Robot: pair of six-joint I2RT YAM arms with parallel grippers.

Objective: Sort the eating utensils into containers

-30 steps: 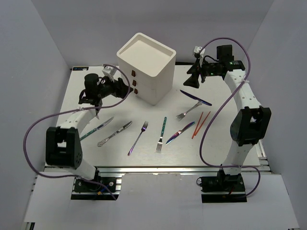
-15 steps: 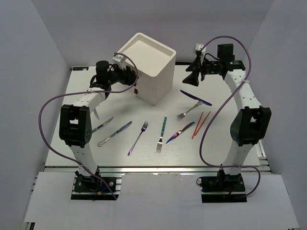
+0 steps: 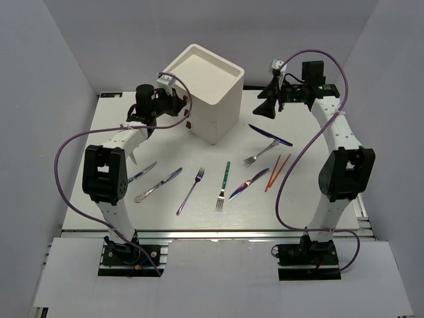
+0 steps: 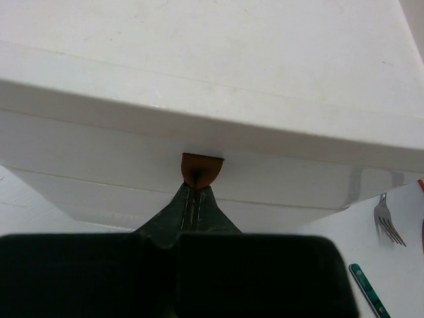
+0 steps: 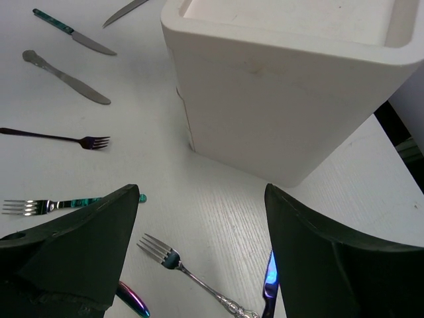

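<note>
Now left gripper point(image 4: 197, 191) pinched closed on drawer unit's point(image 4: 199, 99) red pull point(image 4: 202, 164); right gripper point(image 5: 202, 189) wide apart, empty

Robotics lab cell: plain grey walls point(image 3: 59, 79) enclosing a white table point(image 3: 165, 222).

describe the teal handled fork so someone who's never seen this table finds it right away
Find the boxy white drawer unit at the back of the table, then drop toward the near edge to the row of cutlery. The teal-handled fork lies between a purple fork and an iridescent knife; it alone pairs a teal handle with silver tines.
</note>
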